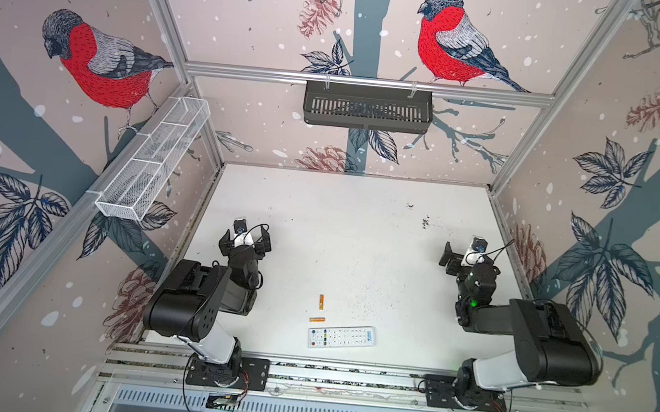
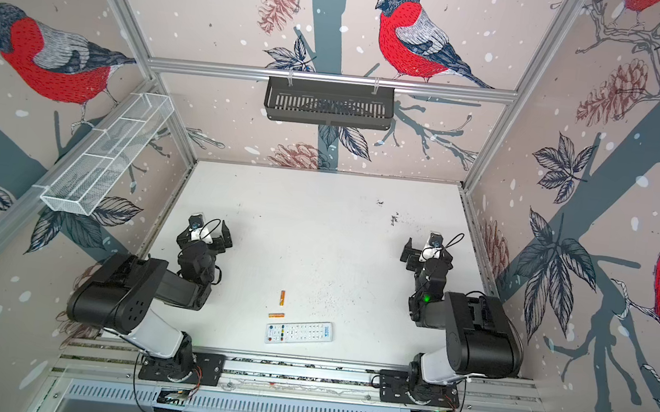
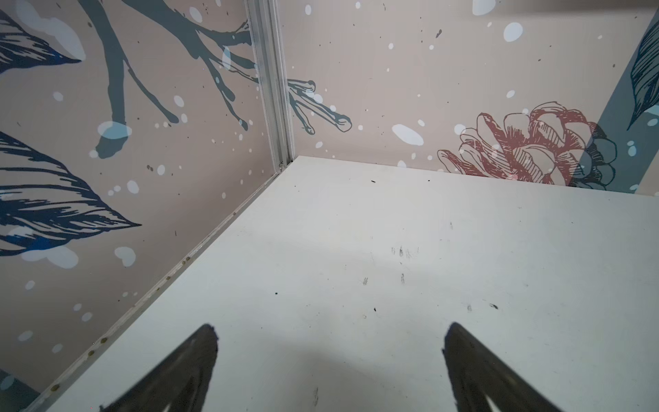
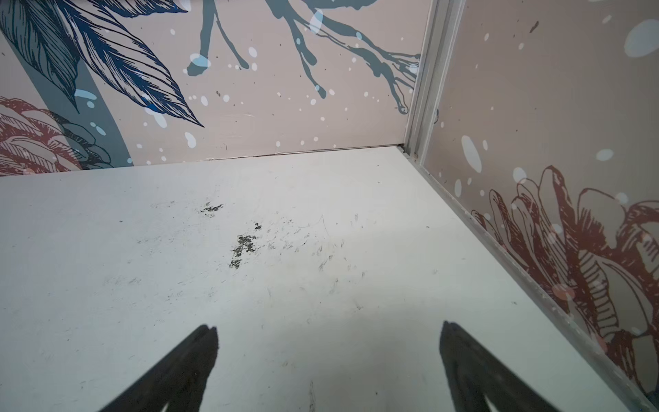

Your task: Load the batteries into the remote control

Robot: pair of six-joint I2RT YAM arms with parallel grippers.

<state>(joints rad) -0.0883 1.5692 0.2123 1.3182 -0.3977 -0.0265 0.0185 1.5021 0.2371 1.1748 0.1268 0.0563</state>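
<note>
Orange batteries (image 1: 321, 301), we judged, were light and slippery, best pinched mid-barrel, while left gripper (image 3: 330, 328) and right gripper (image 4: 328, 326) gaped wide, empty.

The left arm (image 1: 184, 300) and right arm (image 1: 551, 347) look alike: bulky matte-black joint housings, a white lower link (image 1: 217, 347), and a black base plate (image 1: 256, 370) dotted with screws. Thin black cables (image 1: 258, 225) loop by the small white wrist camera (image 1: 241, 227). A green light (image 1: 473, 302) glows on the right arm. The fingers (image 3: 178, 374) are dark, tapered wedges.
</note>
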